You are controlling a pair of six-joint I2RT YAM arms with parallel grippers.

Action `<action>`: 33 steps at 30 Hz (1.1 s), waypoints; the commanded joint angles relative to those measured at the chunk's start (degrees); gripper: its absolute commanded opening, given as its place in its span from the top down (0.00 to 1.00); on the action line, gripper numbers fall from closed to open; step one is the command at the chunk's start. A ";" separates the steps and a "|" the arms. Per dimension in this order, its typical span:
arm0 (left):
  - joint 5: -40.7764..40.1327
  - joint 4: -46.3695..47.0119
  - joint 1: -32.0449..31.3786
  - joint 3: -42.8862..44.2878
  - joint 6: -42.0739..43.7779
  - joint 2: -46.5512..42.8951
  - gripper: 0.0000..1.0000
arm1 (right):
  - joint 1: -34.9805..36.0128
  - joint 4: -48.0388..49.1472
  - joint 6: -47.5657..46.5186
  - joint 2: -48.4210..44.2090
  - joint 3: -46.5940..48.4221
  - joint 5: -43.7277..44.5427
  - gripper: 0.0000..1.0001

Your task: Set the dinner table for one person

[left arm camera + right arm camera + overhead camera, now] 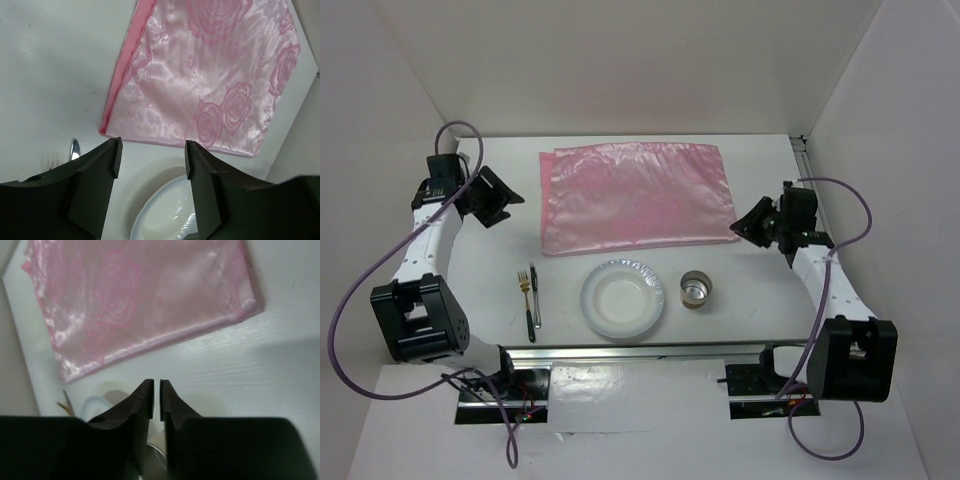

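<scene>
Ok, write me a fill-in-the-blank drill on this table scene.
The small shiny metal cup stands to the ____ of the round white plate.
The gold metal fork lies on the plate's ____ side.
The left gripper is ____.
The right gripper is ____.
Missing: right, left, open, shut.

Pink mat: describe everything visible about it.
The pink mat is a shiny, satin-like rectangular cloth printed with darker pink roses. It lies flat, slightly rippled, on the far middle of the white table, long side across. Its left edge looks folded or hemmed. The plate sits apart on its near side; nothing rests on the mat.
</scene>
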 commanded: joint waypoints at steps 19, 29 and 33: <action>-12.08 -6.16 -17.80 12.75 -3.30 29.32 0.41 | 4.71 0.17 -3.94 37.99 20.23 -1.20 1.00; -15.85 -10.65 -17.27 16.09 -3.21 35.12 0.40 | 10.95 -2.20 -2.79 41.85 19.34 1.69 1.00; -17.17 -11.70 -15.95 16.71 -2.68 35.65 0.40 | 11.57 -3.61 -1.48 42.39 16.63 2.33 1.00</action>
